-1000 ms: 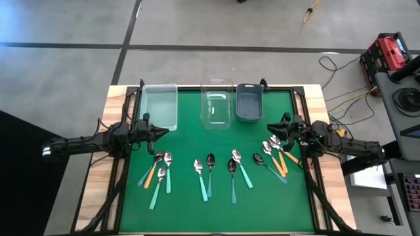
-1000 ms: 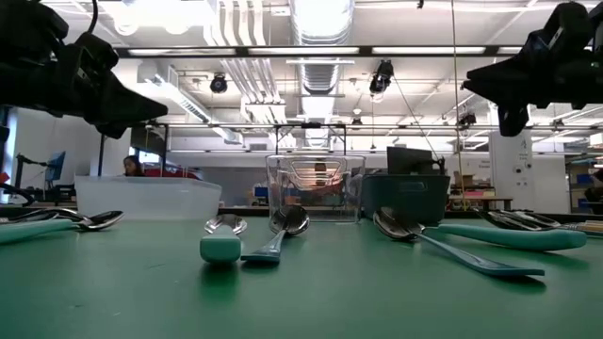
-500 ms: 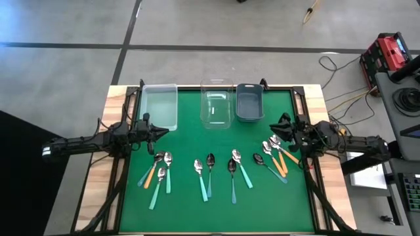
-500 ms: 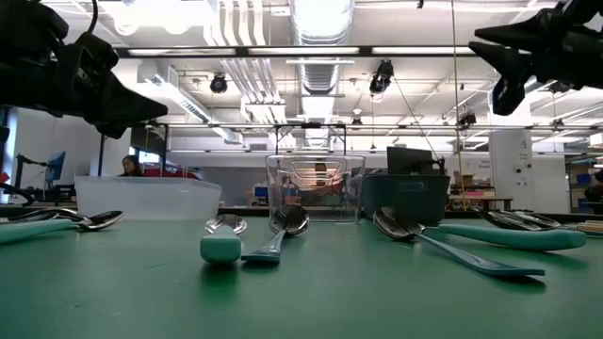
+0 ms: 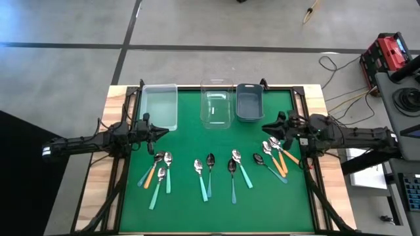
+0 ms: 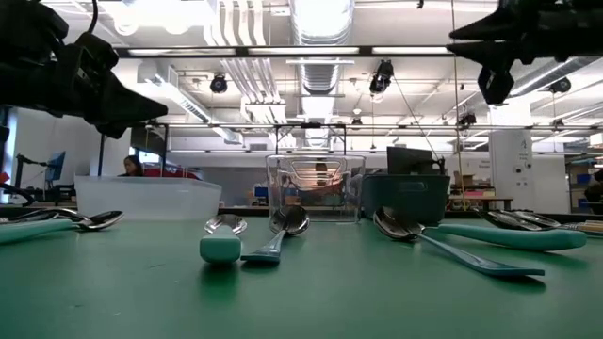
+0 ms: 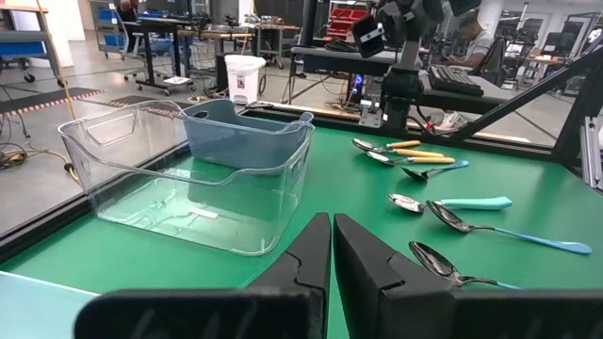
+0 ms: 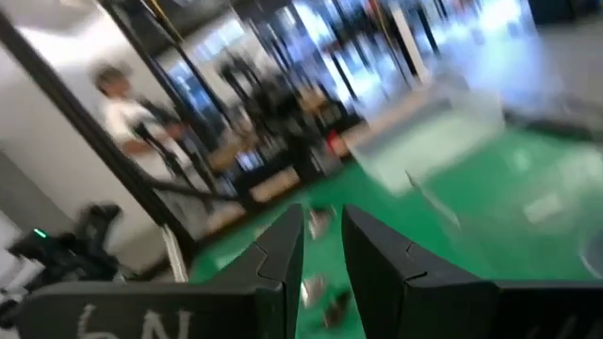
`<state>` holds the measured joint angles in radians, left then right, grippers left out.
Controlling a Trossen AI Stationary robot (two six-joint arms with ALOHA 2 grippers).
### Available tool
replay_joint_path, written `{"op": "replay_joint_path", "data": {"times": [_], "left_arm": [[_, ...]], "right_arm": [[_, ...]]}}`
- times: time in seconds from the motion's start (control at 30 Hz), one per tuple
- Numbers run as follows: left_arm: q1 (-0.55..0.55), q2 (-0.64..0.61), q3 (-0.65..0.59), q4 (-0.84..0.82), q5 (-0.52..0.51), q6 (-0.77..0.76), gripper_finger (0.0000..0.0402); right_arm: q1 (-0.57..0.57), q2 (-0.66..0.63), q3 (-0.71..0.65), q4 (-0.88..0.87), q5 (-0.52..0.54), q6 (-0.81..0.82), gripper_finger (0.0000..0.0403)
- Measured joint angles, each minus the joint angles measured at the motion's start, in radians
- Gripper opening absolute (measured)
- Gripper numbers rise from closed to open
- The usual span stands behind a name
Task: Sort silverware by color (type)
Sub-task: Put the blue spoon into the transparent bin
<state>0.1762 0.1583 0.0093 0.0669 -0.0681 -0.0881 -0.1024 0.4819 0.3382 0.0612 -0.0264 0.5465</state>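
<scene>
The silverware is small spoons lying flat on the green mat [image 5: 190,137]. One group lies at the near left [image 5: 159,172], two pairs in the middle [image 5: 203,174] [image 5: 236,172], and a group with orange handles at the right [image 5: 277,154]. My right gripper [image 5: 265,126] hovers high above the mat beside the right group, level and pointing toward the table's left. Its fingers [image 8: 283,235] stand a little apart with nothing between them. My left gripper [image 5: 161,131] waits at the left, fingers [image 7: 311,250] shut and empty.
Three bins stand along the far edge: a clear one at the left [image 5: 159,107], a clear one in the middle [image 5: 216,105] and a grey one [image 5: 250,101]. A black frame borders the mat. Bare mat lies between bins and spoons.
My right gripper has risen and moved slightly toward the table's left, rolling a little as it went. The spoons have not moved.
</scene>
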Motion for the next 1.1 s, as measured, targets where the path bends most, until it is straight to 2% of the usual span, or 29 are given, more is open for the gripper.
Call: {"op": "replay_joint_path", "data": {"times": [0.07, 0.2, 0.3, 0.63, 0.7, 0.8, 0.93, 1.1], "left_arm": [[0.0, 0.0, 0.0, 0.0, 0.0, 0.002, 0.0], [0.0, 0.0, 0.0, 0.0, -0.001, 0.195, 0.0], [0.0, 0.001, 0.0, 0.0, -0.001, 0.281, 0.0], [0.0, 0.001, 0.0, 0.001, -0.001, 0.286, 0.0], [-0.001, 0.002, 0.0, 0.039, 0.006, 0.187, 0.0], [-0.002, 0.001, 0.0, 0.133, 0.037, -0.19, 0.0], [-0.001, 0.003, 0.0, 0.329, -0.009, -0.297, 0.0], [-0.001, 0.013, 0.0, 0.624, -0.01, -0.314, 0.0]], "right_arm": [[0.0, 0.054, 0.073, -0.12, 0.0, 0.03, 0.0068], [0.0, 0.152, 0.217, -0.328, 0.0, 0.08, 0.0068], [0.0, 0.221, 0.309, -0.447, 0.0, 0.106, 0.0068], [0.0, 0.397, 0.532, -0.765, -0.009, 0.173, 0.0068], [0.0, 0.421, 0.561, -0.82, -0.022, 0.19, 0.0068], [0.0, 0.457, 0.58, -0.883, -0.043, 0.215, 0.0068], [0.0, 0.493, 0.584, -0.901, -0.108, 0.222, 0.0068], [0.01, 0.542, 0.581, -0.903, -0.196, 0.219, 0.0068]]}}
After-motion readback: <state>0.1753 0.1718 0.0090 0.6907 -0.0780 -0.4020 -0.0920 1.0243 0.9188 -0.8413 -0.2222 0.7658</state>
